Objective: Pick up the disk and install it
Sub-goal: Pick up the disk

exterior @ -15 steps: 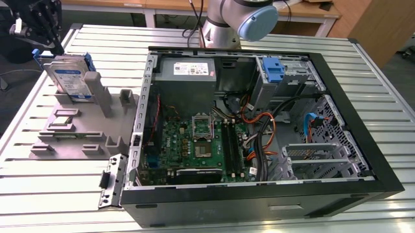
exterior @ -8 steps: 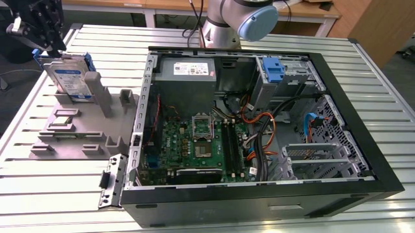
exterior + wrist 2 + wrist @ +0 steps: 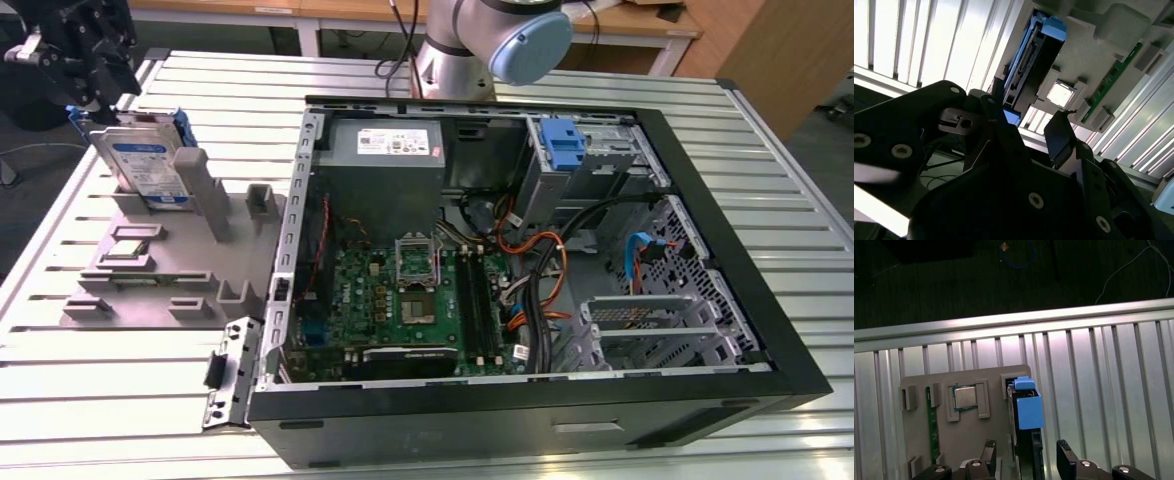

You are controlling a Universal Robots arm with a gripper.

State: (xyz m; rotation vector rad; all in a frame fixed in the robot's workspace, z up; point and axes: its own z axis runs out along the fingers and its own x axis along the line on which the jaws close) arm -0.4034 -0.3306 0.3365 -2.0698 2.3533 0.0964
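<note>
status: pick-up stage, disk not yet gripped; the disk [image 3: 143, 160] stands on edge in a slot of the grey holder [image 3: 140, 300] on the slatted counter [image 3: 94, 420], at the exterior view's far left, outside the open computer case [image 3: 534, 405]; the gripper [image 3: 87, 100] hangs just above the disk's upper end; in the first wrist view the gripper [image 3: 1027, 455] is spread wide and empty, one finger on each side of the blue-edged disk [image 3: 1026, 410], with a gap showing on both sides; whether the tips have passed below the top edge cannot be told; the second wrist view shows the same straddle, gripper [image 3: 1026, 117] over disk [image 3: 1029, 60].

judgement: the step in hand calls for the disk centred between the fingers, a straight descent along the slot line, and closure on the broad flat faces, not on the blue carrier tabs; an off-centre closure could tilt the disk against the holder walls and jam it; a shallow bite near the top edge risks a slip.

noted: the upright blue bracket [image 3: 567, 145] sits on the drive cage inside the case, well apart from the disk.
</note>
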